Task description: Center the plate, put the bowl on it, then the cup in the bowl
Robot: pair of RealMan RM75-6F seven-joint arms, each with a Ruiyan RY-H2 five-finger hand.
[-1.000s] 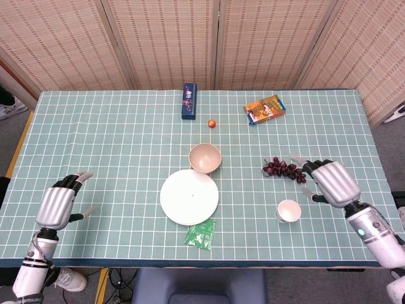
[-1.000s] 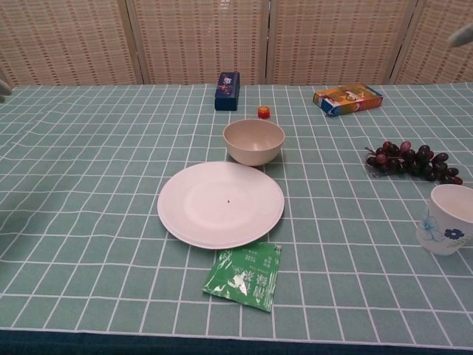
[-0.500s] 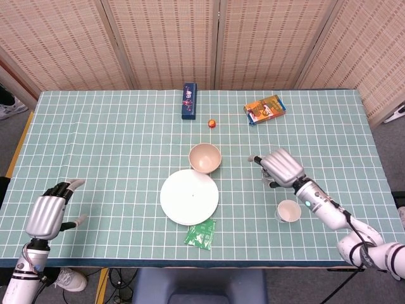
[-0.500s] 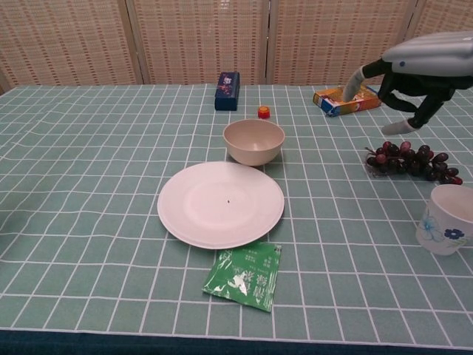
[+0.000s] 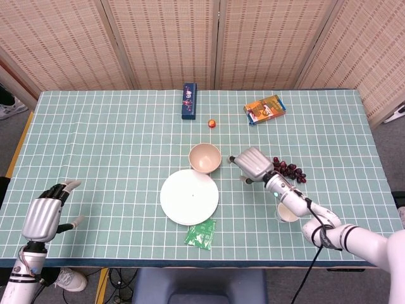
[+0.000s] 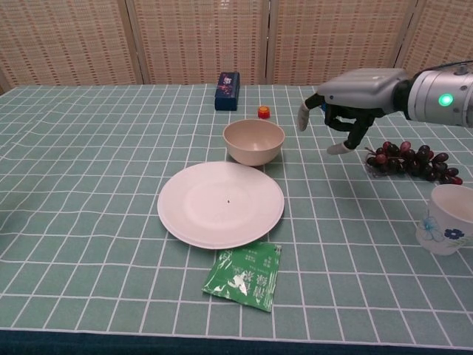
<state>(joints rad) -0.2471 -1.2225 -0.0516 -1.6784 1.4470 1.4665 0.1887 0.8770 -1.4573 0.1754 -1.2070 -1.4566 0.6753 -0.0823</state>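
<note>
Right hand hovers just beside the bowl, which lies at its 9 o'clock in the head view; fingers spread, slightly curled, holding nothing, fingertips pointing toward the bowl. Bowl is round, so no long axis matters. It sits upright at the plate's 1 o'clock, rim just touching or barely apart, can't tell which. Plate looks roughly centred already. Cup stands well apart at the plate's 3 o'clock, beside the grapes. Left hand is far off at the table's 8 o'clock edge, fingers apart, empty. Right hand is clearly nearer; likely next move is a bowl grasp.
</note>
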